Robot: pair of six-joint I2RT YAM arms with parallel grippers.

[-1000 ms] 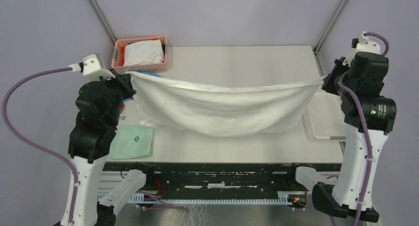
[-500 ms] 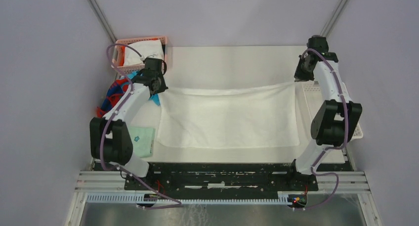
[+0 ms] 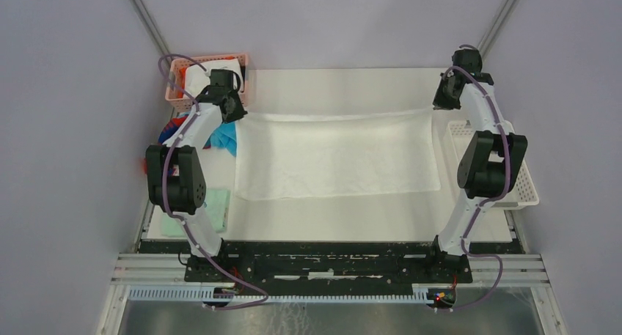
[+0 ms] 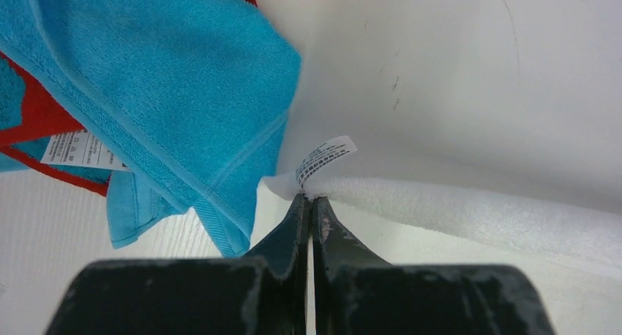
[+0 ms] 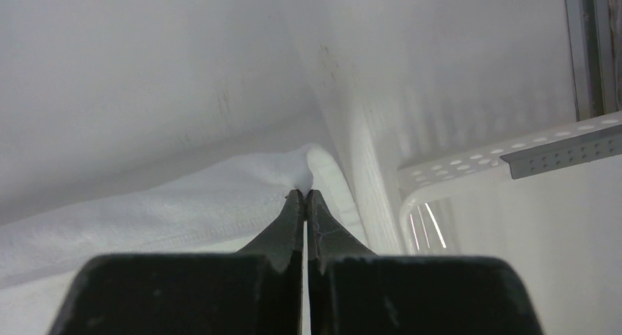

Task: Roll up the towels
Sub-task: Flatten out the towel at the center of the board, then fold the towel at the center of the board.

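A white towel (image 3: 337, 155) lies spread flat across the middle of the table. My left gripper (image 3: 236, 115) is shut on its far left corner (image 4: 293, 185), where a small label sticks up. At the far right corner (image 5: 304, 172) my right gripper (image 3: 434, 106) is shut on the cloth too. The turquoise-blue towel (image 4: 161, 78) lies crumpled just left of the white one, over a red towel (image 4: 33, 122) with dark-blue blotches (image 3: 170, 126). Both arms reach far out over the table.
A pink basket (image 3: 176, 93) with a white cloth in it stands at the back left. A white perforated tray (image 3: 529, 192) sits at the right edge. A mint-green folded cloth (image 3: 216, 207) lies near the front left, partly behind my left arm.
Both arms have come down from higher above the table. The white towel went from hanging in the air between the grippers to lying flat on the table.
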